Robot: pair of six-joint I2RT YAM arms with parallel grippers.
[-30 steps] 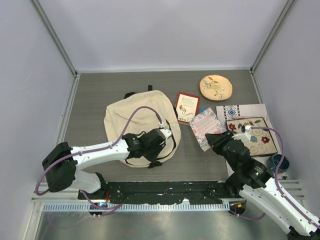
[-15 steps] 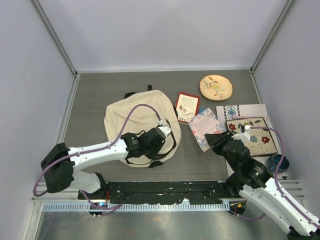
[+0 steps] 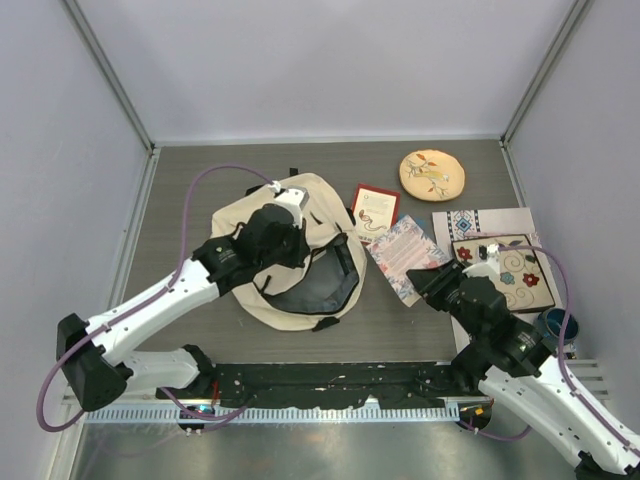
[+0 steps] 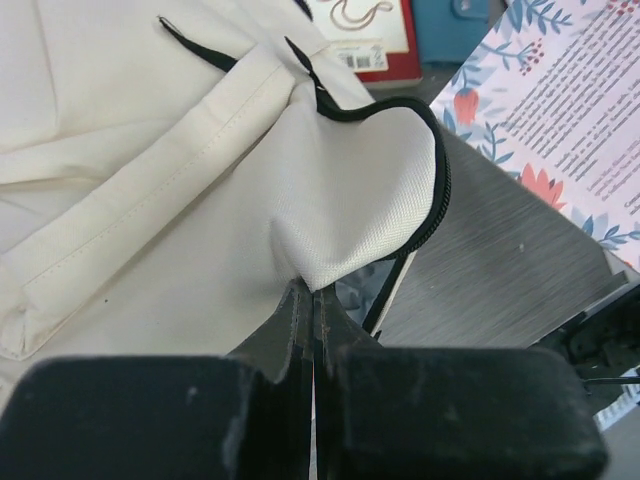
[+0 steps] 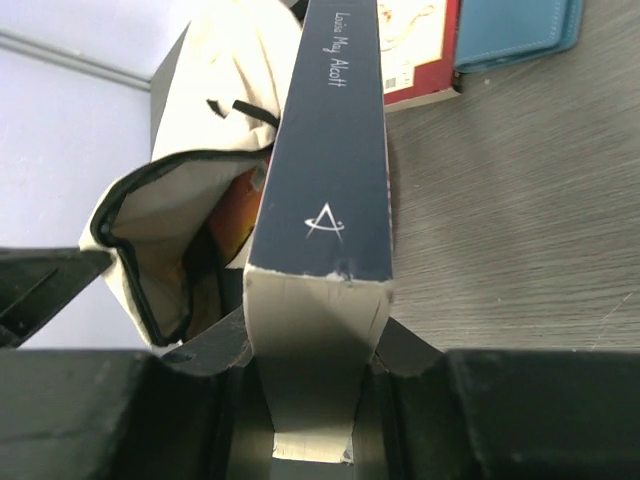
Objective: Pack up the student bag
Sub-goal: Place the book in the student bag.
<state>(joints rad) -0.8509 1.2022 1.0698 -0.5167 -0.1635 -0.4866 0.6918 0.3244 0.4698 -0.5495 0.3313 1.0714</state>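
With the left gripper (image 4: 312,305) pinched shut on the rim of the bag (image 4: 150,200) just ahead, holding its mouth open, the right gripper (image 5: 312,365) clamps a book (image 5: 330,150), which next likely needs steering forward-left into that mouth.

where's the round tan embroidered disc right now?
Top view: the round tan embroidered disc lies flat on the far right part of the grey table, just beyond and right of the red-covered book.
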